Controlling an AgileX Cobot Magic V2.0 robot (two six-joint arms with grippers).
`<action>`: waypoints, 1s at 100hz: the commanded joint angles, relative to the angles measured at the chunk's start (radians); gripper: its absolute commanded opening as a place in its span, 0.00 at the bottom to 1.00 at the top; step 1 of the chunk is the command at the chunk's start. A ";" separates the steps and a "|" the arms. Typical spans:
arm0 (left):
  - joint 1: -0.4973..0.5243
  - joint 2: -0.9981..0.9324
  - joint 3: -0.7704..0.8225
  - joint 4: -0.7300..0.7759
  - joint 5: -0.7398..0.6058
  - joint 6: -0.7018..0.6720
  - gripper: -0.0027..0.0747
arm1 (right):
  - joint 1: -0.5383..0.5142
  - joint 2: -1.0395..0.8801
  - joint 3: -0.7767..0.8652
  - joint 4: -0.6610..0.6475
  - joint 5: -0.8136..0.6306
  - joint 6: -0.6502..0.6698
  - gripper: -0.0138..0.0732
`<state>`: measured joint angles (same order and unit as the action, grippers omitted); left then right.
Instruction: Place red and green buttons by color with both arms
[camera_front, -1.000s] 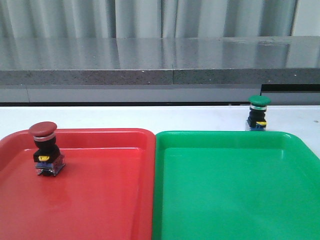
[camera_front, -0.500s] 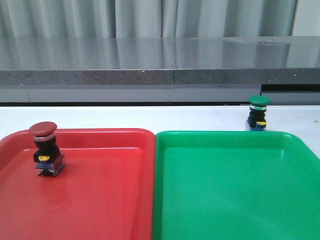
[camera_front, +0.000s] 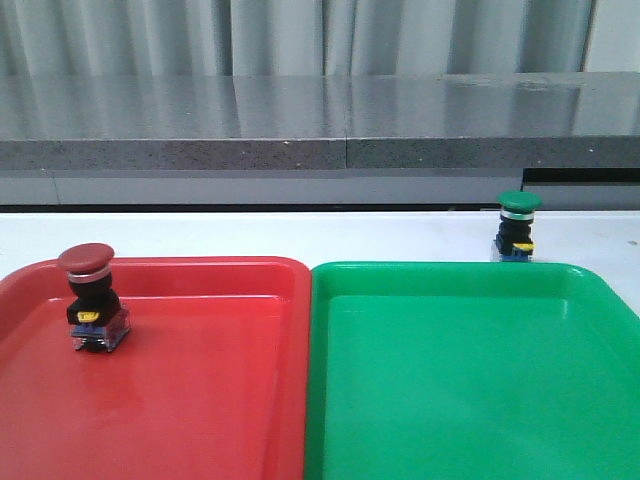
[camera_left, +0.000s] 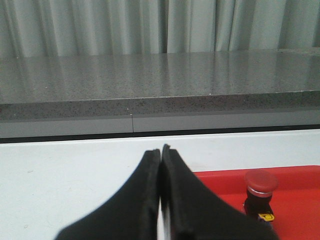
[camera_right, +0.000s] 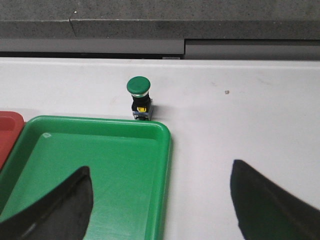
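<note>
The red button (camera_front: 92, 298) stands upright inside the red tray (camera_front: 200, 400), near its far left corner; it also shows in the left wrist view (camera_left: 260, 192). The green button (camera_front: 517, 227) stands upright on the white table just beyond the green tray (camera_front: 470, 390); it also shows in the right wrist view (camera_right: 139, 97). My left gripper (camera_left: 160, 150) is shut and empty, over the table left of the red button. My right gripper (camera_right: 161, 170) is wide open and empty above the green tray's right edge, short of the green button. Neither arm shows in the front view.
A grey stone ledge (camera_front: 320, 120) runs along the back of the white table (camera_front: 300, 235), with grey curtains behind it. The two trays sit side by side, touching. A small speck (camera_right: 227, 92) lies on the table right of the green button.
</note>
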<state>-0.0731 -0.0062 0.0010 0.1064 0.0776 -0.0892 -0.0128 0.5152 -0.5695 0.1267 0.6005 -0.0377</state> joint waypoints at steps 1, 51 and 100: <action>0.004 -0.029 0.043 -0.001 -0.091 -0.010 0.01 | -0.008 0.052 -0.055 0.042 -0.094 -0.003 0.83; 0.004 -0.029 0.043 -0.001 -0.091 -0.010 0.01 | 0.108 0.655 -0.460 0.095 -0.090 -0.005 0.83; 0.004 -0.029 0.043 -0.001 -0.091 -0.010 0.01 | 0.114 1.102 -0.729 0.069 -0.088 -0.023 0.83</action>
<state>-0.0731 -0.0062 0.0010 0.1064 0.0776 -0.0900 0.1028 1.6136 -1.2518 0.2060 0.5668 -0.0486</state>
